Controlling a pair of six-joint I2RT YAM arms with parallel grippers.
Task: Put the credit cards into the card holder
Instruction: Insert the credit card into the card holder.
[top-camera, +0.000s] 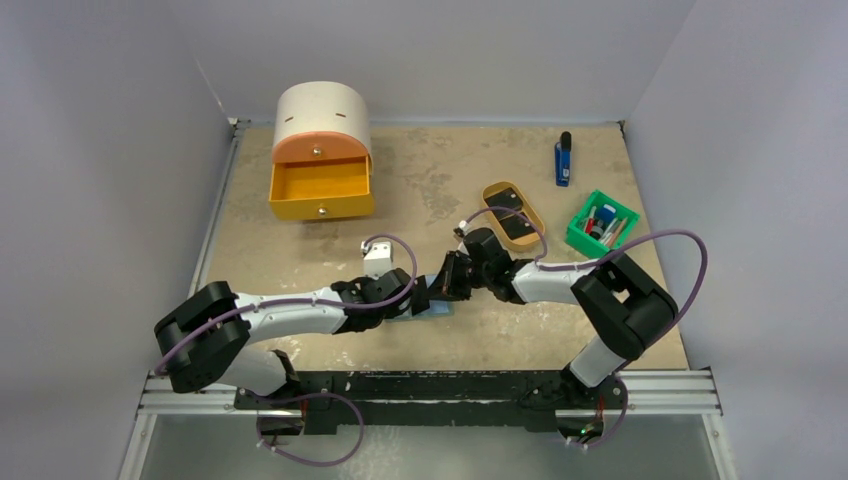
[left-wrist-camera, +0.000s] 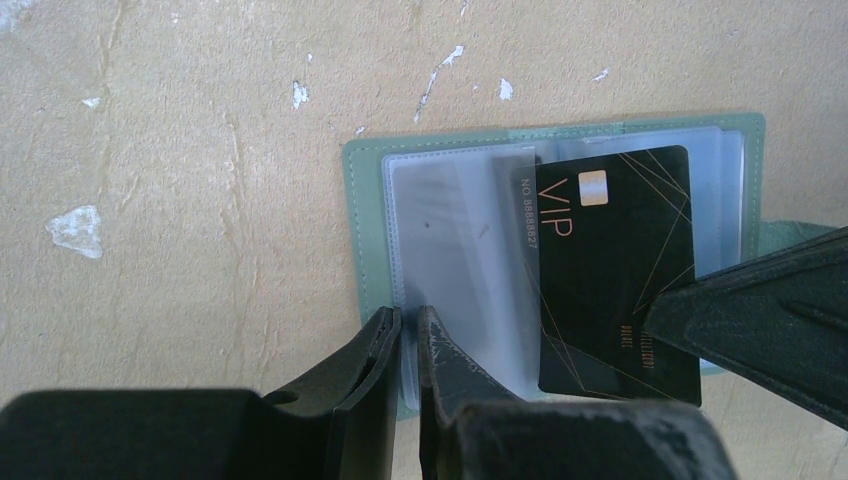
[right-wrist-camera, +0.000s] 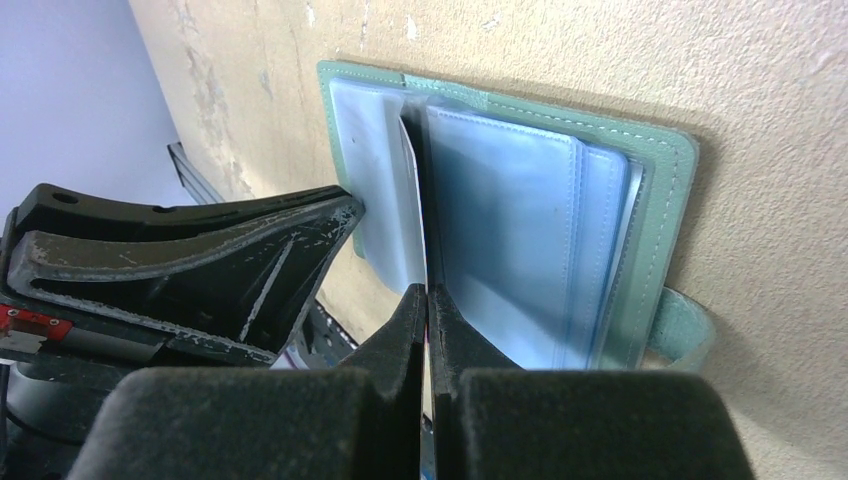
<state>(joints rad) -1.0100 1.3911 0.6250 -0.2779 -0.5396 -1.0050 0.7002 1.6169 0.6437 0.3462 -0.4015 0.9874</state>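
The card holder (left-wrist-camera: 360, 230) lies open on the table, green cover down, clear sleeves up. My left gripper (left-wrist-camera: 408, 318) is slightly open at the left edge of one clear sleeve and does not hold it up. A black credit card (left-wrist-camera: 610, 270) marked VIP sits partly inside a sleeve. My right gripper (right-wrist-camera: 427, 292) is shut on this card, which shows only edge-on (right-wrist-camera: 420, 230) there, over the holder's blue-grey pockets (right-wrist-camera: 500, 230). In the top view both grippers, left (top-camera: 424, 296) and right (top-camera: 447, 280), meet over the holder (top-camera: 432, 312). More black cards (top-camera: 516, 226) lie in the tan tray.
The tan oval tray (top-camera: 492, 192) stands behind the right arm. A green bin (top-camera: 575, 238) with small items is at the right. A blue-and-black stick (top-camera: 564, 160) lies at the back right. An orange drawer unit (top-camera: 322, 190) stands open at the back left.
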